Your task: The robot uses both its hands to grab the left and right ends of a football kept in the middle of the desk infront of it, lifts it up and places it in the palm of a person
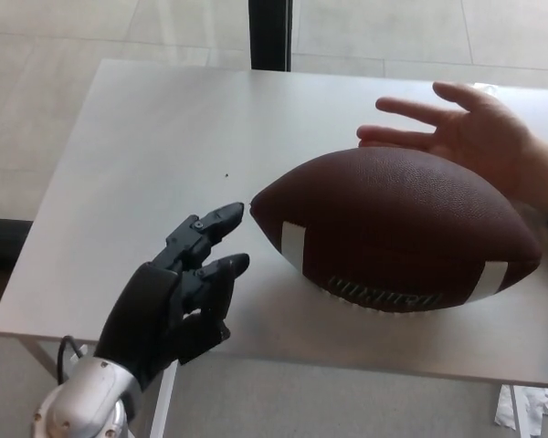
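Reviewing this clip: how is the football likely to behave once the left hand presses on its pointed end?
The football rests on a rounded belly on the smooth desk, so a one-sided push from the left hand would probably roll or pivot it. Its pebbled skin likely grips well. The tapered end may slip from the fingers.

- We are seeing a pebbled, leather-like football (393, 228) with smooth white stripes.
- We are looking at a smooth, matt desk (164, 137).
- We are seeing a matt black plastic-looking left hand (178, 297) on a glossy metallic wrist.
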`<state>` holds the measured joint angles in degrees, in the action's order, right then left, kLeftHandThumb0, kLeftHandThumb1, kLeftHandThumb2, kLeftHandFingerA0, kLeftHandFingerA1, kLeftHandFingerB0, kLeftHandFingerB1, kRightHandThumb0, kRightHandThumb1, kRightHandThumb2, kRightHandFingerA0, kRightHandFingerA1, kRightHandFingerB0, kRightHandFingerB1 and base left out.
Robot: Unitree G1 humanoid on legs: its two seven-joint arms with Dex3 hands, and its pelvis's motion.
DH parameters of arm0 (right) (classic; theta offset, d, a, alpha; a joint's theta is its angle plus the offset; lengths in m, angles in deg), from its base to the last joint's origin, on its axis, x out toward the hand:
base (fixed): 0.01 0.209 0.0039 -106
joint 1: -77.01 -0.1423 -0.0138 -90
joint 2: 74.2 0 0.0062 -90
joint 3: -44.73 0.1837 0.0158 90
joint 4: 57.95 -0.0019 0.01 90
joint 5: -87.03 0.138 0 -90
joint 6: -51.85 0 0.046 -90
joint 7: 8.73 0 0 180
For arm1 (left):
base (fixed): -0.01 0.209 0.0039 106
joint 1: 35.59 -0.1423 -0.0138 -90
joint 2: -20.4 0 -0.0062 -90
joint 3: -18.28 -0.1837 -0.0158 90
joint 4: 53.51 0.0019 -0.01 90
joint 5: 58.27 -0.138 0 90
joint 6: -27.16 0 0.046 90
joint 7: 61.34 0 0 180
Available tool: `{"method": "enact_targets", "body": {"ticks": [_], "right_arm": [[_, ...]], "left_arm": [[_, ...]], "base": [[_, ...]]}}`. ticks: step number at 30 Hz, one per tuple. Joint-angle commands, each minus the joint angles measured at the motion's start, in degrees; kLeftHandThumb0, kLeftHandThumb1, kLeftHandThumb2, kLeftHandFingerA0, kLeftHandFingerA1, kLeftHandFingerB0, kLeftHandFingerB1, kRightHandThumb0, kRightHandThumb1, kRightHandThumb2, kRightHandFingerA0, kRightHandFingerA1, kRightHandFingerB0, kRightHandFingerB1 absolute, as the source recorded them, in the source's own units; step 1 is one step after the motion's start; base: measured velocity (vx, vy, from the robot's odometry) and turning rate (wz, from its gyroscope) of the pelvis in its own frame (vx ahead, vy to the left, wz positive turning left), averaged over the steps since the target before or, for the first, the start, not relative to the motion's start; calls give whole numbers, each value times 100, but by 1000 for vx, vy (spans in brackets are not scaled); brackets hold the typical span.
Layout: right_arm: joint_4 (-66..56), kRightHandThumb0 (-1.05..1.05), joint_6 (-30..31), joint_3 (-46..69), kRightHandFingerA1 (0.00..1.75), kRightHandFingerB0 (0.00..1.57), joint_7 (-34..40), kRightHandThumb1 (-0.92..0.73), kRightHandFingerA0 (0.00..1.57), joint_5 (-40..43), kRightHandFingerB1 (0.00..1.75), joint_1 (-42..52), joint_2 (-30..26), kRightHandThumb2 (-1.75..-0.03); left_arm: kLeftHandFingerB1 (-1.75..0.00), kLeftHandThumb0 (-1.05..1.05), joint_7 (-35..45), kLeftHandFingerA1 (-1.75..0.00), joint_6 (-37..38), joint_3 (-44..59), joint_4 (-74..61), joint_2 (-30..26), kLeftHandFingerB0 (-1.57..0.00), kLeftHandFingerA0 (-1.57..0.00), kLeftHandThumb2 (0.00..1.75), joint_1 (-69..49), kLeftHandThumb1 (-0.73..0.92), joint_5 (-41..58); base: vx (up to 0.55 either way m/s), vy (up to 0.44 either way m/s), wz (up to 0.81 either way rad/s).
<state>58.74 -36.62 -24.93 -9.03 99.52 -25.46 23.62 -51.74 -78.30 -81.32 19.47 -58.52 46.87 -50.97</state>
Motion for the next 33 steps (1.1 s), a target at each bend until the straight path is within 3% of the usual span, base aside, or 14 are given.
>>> {"method": "enact_targets", "body": {"ticks": [1,2,3,4,17,18,20,23,24,28,31,33], "right_arm": [[56,-105,-87,-22,130,24,177,-82,49,-103,106,124,10,-78],[60,-105,-93,-17,130,24,179,-82,49,-83,106,122,25,-78],[-43,-105,-119,-35,135,24,204,-83,54,-82,108,178,89,-81],[-120,-105,-153,-41,136,26,202,-82,51,-59,109,223,144,-79],[-718,-105,-160,-467,126,26,197,-84,47,-187,110,672,509,-80],[-699,-105,-177,-492,128,26,186,-84,47,-203,105,681,501,-90],[-494,-105,-194,-513,129,30,84,-82,48,-181,109,592,423,-80],[-376,-105,-130,-499,131,30,75,-81,47,-148,110,466,355,-80],[-352,-105,-92,-483,132,28,64,-81,47,-123,106,426,333,-89],[-133,-105,-123,-445,133,27,26,-82,51,-126,106,224,189,-84],[76,-105,-266,-336,134,30,10,-82,45,-58,107,84,96,-81],[204,-105,-382,-311,134,26,63,-84,46,-97,104,19,81,-86]], "left_arm": [[-33,-80,-120,-52,-176,132,-43,-75,-8,-19,85,-215,92,-122],[-33,-80,-121,-52,-199,161,-63,-71,-8,-19,85,-247,92,-110],[-38,-78,-144,-58,-175,233,-2,-64,-3,-20,120,-271,86,-107],[-30,-83,-166,-53,-171,274,28,-58,-9,-22,87,-283,92,-118],[-32,-75,-242,-48,-311,479,630,-72,-10,-22,85,285,92,-248],[-31,-76,-256,-50,-298,487,717,-69,-9,-21,87,357,92,-270],[-29,-78,-225,-51,-277,536,1067,-58,-6,-18,87,695,92,-252],[-30,-78,-207,-52,-354,529,1272,-50,-6,-19,88,920,92,-264],[-32,-76,-201,-52,-375,508,1320,-53,-6,-19,89,986,92,-281],[-33,-79,-202,-53,-370,424,1639,-47,-8,-21,88,1291,92,-374],[-32,-76,-146,-52,-389,338,1840,-76,-6,-20,90,1476,92,-441],[-32,-77,-153,-52,-429,344,1984,-72,-8,-21,89,1633,92,-441]], "base": [[0,0,0],[0,0,0],[0,0,0],[0,0,0],[0,0,0],[0,0,0],[0,0,0],[0,0,0],[0,0,0],[0,0,0],[0,0,0],[0,0,0]]}}
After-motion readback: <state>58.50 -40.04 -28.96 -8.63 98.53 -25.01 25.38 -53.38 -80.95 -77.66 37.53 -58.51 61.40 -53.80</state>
